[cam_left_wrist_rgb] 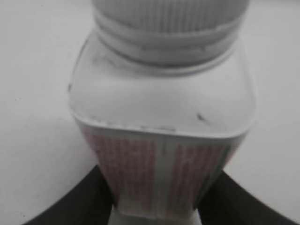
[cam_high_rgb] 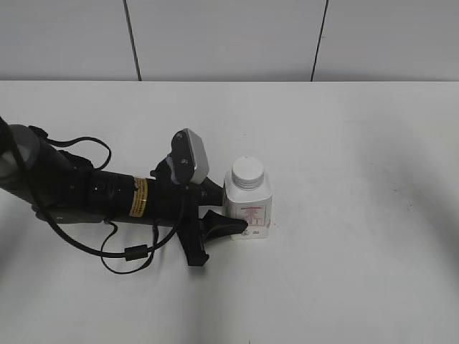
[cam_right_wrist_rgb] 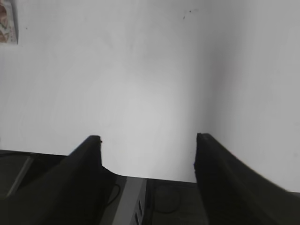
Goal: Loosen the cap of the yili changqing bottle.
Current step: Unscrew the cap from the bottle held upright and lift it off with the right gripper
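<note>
The yili changqing bottle [cam_high_rgb: 249,208] stands upright on the white table, white with a red-pink label. Its white ribbed cap [cam_high_rgb: 248,172] is on the neck. My left gripper [cam_high_rgb: 231,209] reaches in from the left, with one black finger in front of the bottle's base and one behind. In the left wrist view the bottle [cam_left_wrist_rgb: 161,117] fills the frame and the cap [cam_left_wrist_rgb: 168,18] is at the top. The left gripper [cam_left_wrist_rgb: 157,206] presses both lower sides of the bottle. My right gripper [cam_right_wrist_rgb: 148,140] is open and empty over bare table, and is out of the exterior view.
The left arm [cam_high_rgb: 107,193] lies low across the table's left side with a looped black cable [cam_high_rgb: 125,251]. A grey panelled wall [cam_high_rgb: 229,39] stands behind the table's far edge. A small printed corner [cam_right_wrist_rgb: 7,23] shows at the top left of the right wrist view.
</note>
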Motion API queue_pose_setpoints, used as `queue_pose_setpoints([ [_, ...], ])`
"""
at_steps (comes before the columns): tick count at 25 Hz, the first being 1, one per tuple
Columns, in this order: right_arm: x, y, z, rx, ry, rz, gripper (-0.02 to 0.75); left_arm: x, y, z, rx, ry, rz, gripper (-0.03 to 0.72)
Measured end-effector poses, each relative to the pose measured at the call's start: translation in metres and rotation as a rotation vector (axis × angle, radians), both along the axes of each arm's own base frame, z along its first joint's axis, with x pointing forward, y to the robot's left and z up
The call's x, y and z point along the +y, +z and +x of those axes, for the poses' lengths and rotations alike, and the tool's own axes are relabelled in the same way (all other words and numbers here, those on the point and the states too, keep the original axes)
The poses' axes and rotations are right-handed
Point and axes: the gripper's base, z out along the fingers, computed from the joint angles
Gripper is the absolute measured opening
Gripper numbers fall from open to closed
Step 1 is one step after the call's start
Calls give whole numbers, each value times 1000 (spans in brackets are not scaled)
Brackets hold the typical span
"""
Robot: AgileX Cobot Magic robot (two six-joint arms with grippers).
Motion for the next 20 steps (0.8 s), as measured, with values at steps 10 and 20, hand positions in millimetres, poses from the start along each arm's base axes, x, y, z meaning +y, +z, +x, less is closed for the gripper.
queue_pose_setpoints([
  [10, 8, -26, 61, 103, -61, 5, 493, 0, 0, 0, 0, 0, -1, 335],
  [20, 18, -35, 98, 108, -59, 16, 493, 0, 0, 0, 0, -1, -1, 335],
])
